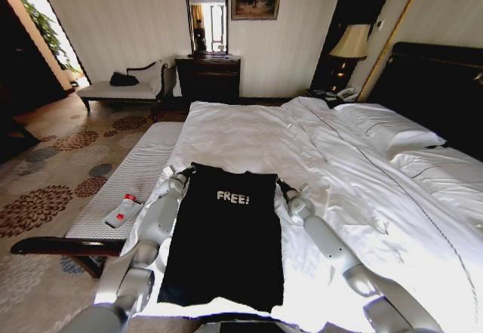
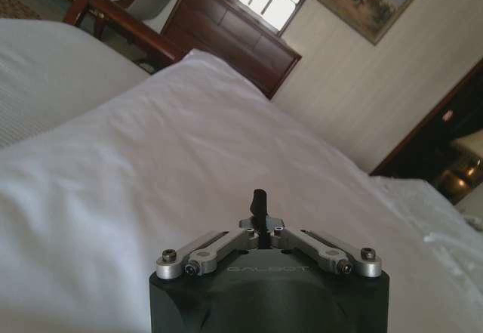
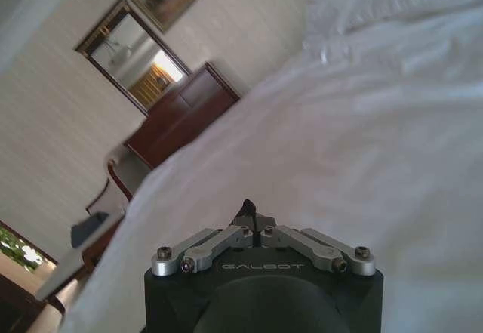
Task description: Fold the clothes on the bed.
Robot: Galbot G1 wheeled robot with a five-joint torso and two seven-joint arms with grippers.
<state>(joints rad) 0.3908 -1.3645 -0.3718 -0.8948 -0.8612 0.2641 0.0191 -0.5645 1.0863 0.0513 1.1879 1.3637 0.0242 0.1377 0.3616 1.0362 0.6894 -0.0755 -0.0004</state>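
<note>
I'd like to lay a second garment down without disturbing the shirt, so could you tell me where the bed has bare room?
The widest bare stretch of the bed lies beyond the T-shirt, toward the dresser. More open duvet runs between the right pincer and the pillows. It is crowded along the shirt's sides, where the left pincer and both arms flank it.

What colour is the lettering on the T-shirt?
White "FREE!" lettering on the black T-shirt, clearest in the head view.

Open white duvet (image 1: 249, 133) lies beyond the black T-shirt (image 1: 226, 242) — pillows (image 1: 389, 125) crowd the right, striped bench (image 1: 132, 174) flanks left.
</note>
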